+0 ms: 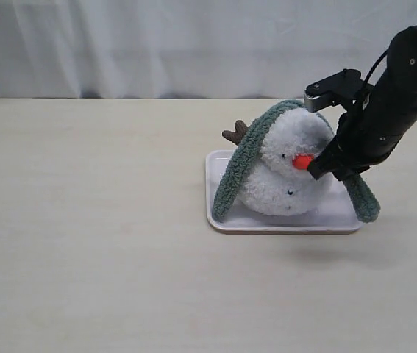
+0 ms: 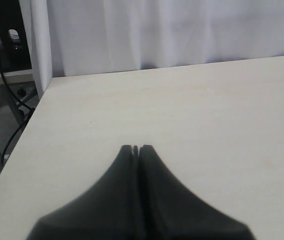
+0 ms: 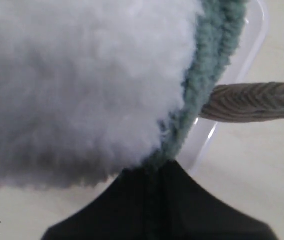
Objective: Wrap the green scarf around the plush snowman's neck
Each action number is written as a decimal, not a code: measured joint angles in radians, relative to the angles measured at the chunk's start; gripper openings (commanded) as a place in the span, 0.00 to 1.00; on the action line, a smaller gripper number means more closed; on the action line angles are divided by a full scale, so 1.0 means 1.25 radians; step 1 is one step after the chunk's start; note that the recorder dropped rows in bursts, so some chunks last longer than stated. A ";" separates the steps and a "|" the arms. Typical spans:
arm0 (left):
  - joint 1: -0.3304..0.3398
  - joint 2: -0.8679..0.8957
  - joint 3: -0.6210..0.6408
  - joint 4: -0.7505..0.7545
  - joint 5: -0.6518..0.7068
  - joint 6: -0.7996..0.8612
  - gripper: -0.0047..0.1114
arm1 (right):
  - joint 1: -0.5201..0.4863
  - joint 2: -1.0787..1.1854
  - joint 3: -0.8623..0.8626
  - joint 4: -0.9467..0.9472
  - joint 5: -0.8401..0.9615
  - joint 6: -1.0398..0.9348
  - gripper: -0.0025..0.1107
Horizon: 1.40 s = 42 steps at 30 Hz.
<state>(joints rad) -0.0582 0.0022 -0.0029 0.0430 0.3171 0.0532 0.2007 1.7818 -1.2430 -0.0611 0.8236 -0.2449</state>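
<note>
The plush snowman (image 1: 289, 151) sits on its tray (image 1: 214, 193) toward the worktop's right edge, the green scarf (image 1: 240, 159) looped over its head, not the neck. My right gripper (image 1: 317, 170), jaws pressed together, touches the scarf, probably to pull it down; the left gripper (image 2: 135, 148) idles closed

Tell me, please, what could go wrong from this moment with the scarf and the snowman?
1. The green scarf lies over the top of the plush snowman, not in the neck crease, so it may slip off the head.
2. The right hand seems shut on the scarf, close against the snowman. A pull may tip the soft toy over or drag it off the tray.
</note>
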 measured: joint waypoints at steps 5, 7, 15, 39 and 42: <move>0.000 0.000 0.000 0.000 0.000 0.000 0.04 | 0.000 0.045 0.012 0.000 -0.016 0.000 0.06; 0.000 0.000 0.000 0.000 0.000 0.000 0.04 | 0.000 0.046 0.012 0.000 -0.018 0.000 0.06; 0.000 0.000 0.000 0.000 0.000 0.000 0.04 | 0.000 0.048 0.012 0.004 -0.041 -0.001 0.16; 0.000 0.000 0.000 0.000 0.000 0.000 0.04 | 0.000 -0.066 -0.087 0.005 0.107 -0.017 0.57; 0.000 0.000 0.000 0.000 0.000 0.000 0.04 | 0.000 -0.112 -0.087 0.036 0.084 -0.020 0.49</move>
<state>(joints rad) -0.0582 0.0022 -0.0029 0.0430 0.3171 0.0532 0.2007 1.6416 -1.3519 -0.0167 0.9283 -0.2700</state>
